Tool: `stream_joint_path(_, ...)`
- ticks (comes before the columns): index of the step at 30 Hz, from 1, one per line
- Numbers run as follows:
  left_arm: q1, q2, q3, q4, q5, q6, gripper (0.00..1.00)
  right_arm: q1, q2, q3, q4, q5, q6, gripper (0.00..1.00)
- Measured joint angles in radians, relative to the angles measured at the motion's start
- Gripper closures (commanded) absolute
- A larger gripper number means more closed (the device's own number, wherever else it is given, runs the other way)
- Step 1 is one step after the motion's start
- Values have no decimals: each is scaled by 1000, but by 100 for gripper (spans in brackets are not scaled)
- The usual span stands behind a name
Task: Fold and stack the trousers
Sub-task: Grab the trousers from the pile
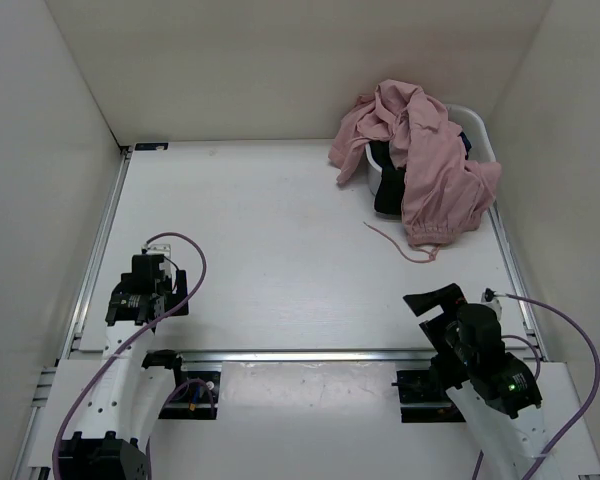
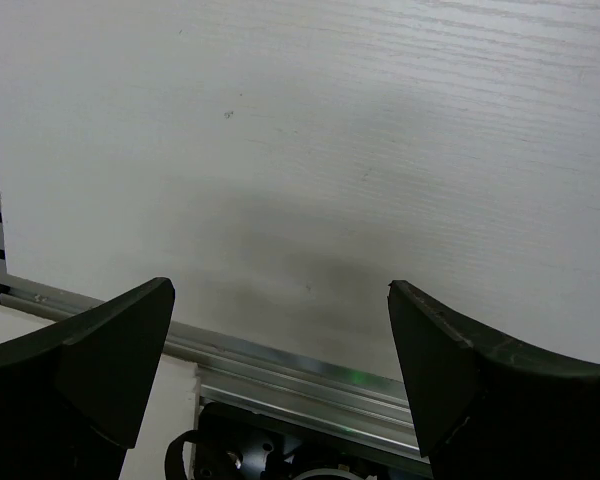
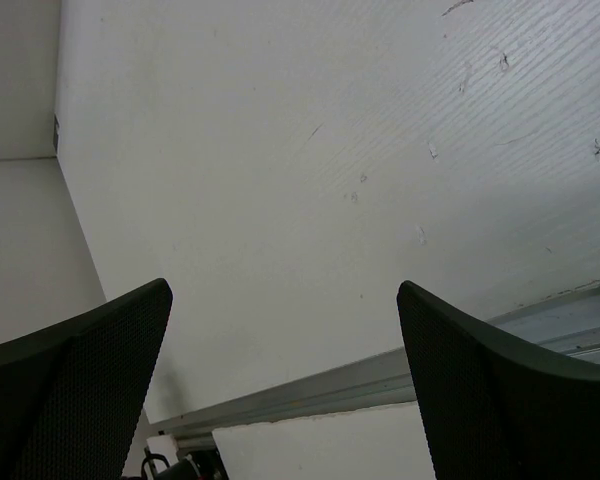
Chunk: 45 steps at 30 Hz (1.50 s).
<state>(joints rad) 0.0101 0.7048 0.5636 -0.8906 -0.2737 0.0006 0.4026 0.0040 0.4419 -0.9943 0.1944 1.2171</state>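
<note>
Pink trousers (image 1: 425, 150) lie crumpled over the white basket (image 1: 480, 125) at the far right, not yet folded or stacked, so I judge nothing done, while the left gripper (image 2: 280, 335) and right gripper (image 3: 285, 335) hover spread wide and empty at the near edge.

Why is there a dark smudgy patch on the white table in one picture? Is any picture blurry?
Left wrist view: that patch on the table is a soft shadow ahead of the left end effector. Right wrist view: evenly lit, table grain sharp. Top view: soft light, trousers crisp.
</note>
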Motion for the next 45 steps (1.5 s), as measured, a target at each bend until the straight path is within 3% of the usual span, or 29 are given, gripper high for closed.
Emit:
stream_joint_path(5, 0, 0, 0, 0, 0, 0, 0, -16, 16, 9, 4, -8, -36, 1)
stream_joint_path(7, 0, 3, 0, 0, 2, 0, 0, -19, 97, 34, 15, 8, -77, 1)
stream_joint_path(9, 0, 28, 15, -6, 13, 0, 0, -20, 244, 131, -14, 44, -154, 1)
stream_joint_path(11, 0, 82, 71, -21, 33, 0, 0, -21, 433, 335, -84, 122, -254, 1)
stream_joint_path(18, 0, 293, 451, -14, 159, 0, 0, -59, 1153, 1032, -19, 476, -592, 1)
stream_joint_path(22, 0, 390, 584, -5, 219, 0, 0, -181, 1499, 1242, 76, 473, -727, 1)
stream_joint_path(31, 0, 451, 584, -16, 304, 0, 0, -312, 2093, 1698, 96, 424, -832, 1)
stream_joint_path(34, 0, 450, 560, -5, 310, 0, 0, -325, 2140, 1707, 97, 423, -835, 30)
stream_joint_path(35, 0, 450, 551, -3, 310, 0, 0, -329, 2139, 1689, 106, 423, -836, 60)
stream_joint_path(38, 0, 450, 527, 1, 310, 0, 0, -340, 2102, 1615, 138, 409, -832, 100)
stream_joint_path(45, 0, 449, 520, 1, 308, 0, 0, -351, 1981, 1537, 174, 373, -839, 100)
